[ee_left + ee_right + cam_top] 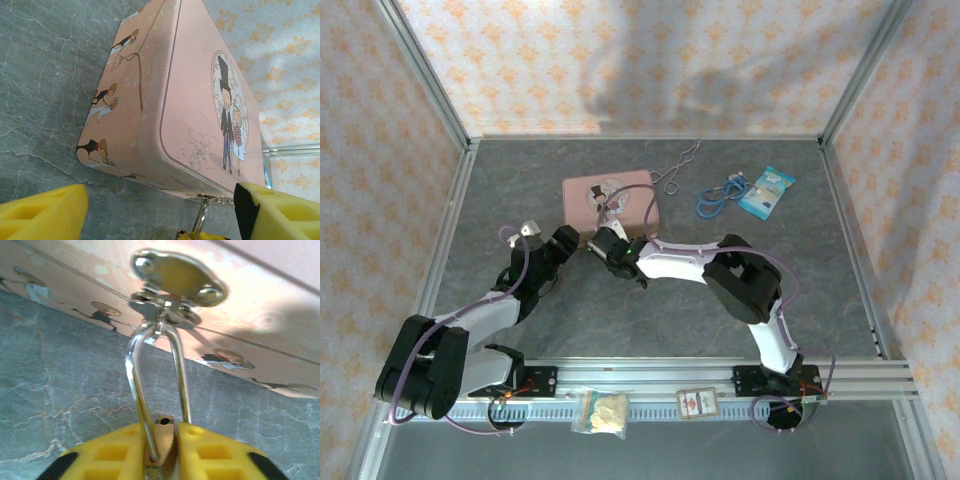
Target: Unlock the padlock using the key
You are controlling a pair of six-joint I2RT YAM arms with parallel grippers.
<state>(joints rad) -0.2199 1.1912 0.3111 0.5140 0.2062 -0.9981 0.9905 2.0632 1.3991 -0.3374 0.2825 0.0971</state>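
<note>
Two facts: my right jaws pinch the tiny brass padlock, bottom centre, hung from the hasp of the pink tin; my left jaws are spread. Probably light and slippery: hold its body, not the shackle.

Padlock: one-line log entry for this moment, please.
right tool: shut on padlock | shackle: looped through hasp of pink tin | left tool: open, near tin
</note>
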